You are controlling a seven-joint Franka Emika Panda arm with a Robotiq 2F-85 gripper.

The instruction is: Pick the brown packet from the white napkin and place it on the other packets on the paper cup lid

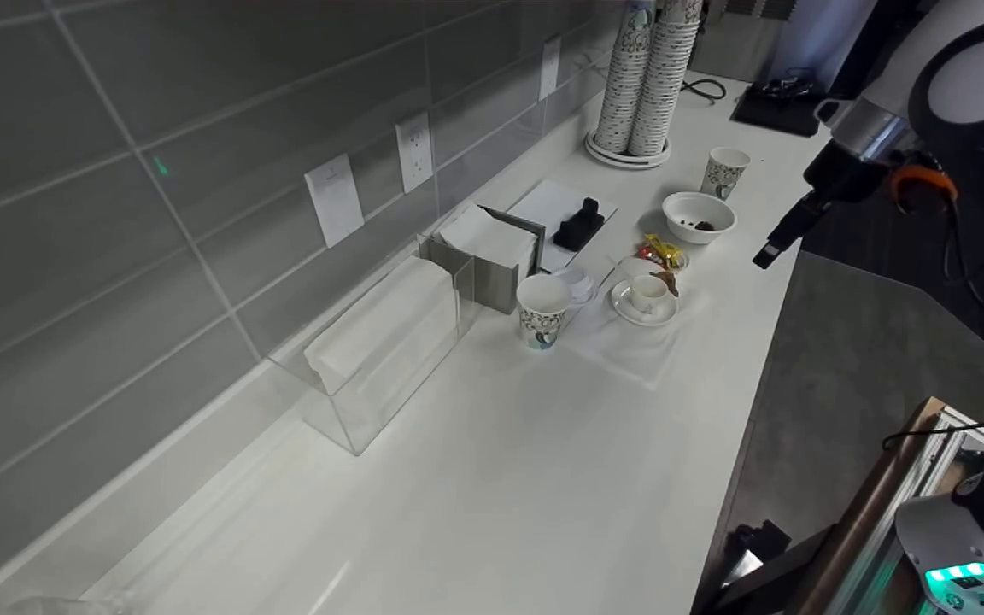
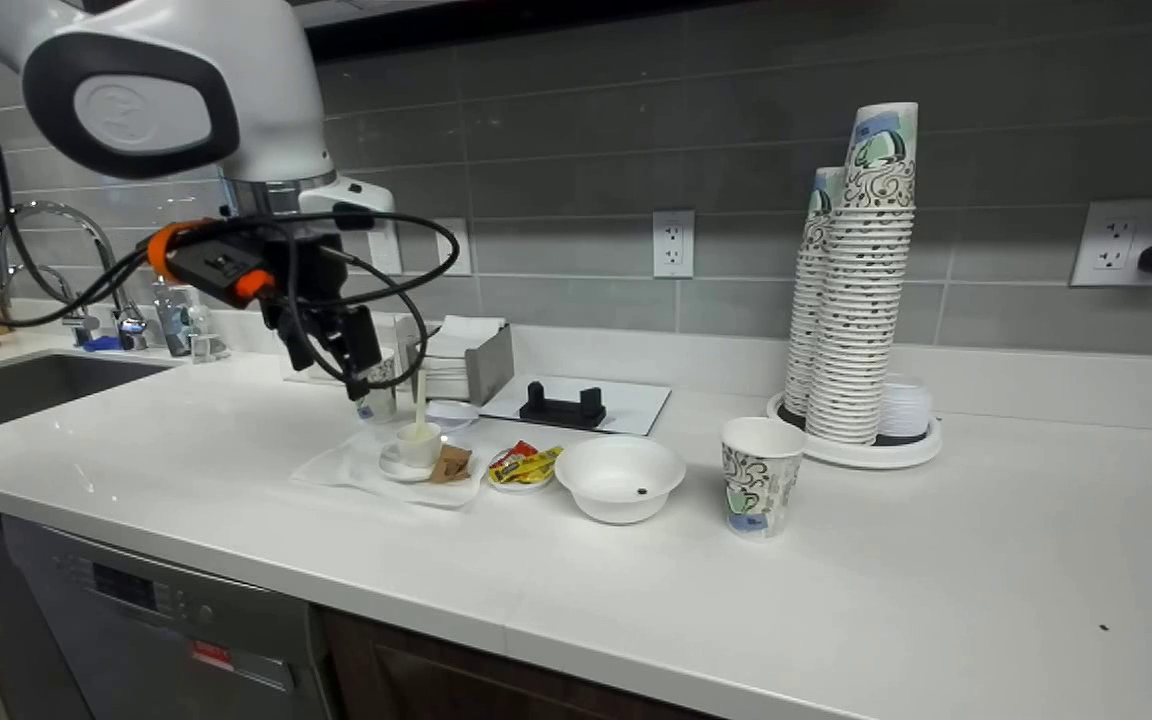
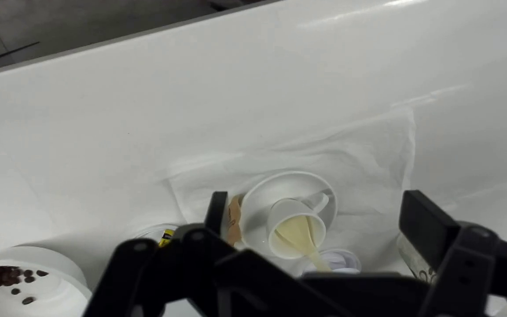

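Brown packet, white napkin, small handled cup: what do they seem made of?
Brown packet: likely matte paper; its dull surface looks creased.
White napkin: thin matte tissue paper, going by its soft wrinkles.
Small handled cup: smooth, rigid-looking white wall suggests ceramic; plastic possible.

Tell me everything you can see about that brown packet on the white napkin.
The brown packet is small and looks like thin paper, creased and seemingly bent rather than flat, with dark markings visible in the wrist view. It lies on the white napkin, right next to the saucer; whether those two touch is unclear. The open hand isn't holding it.
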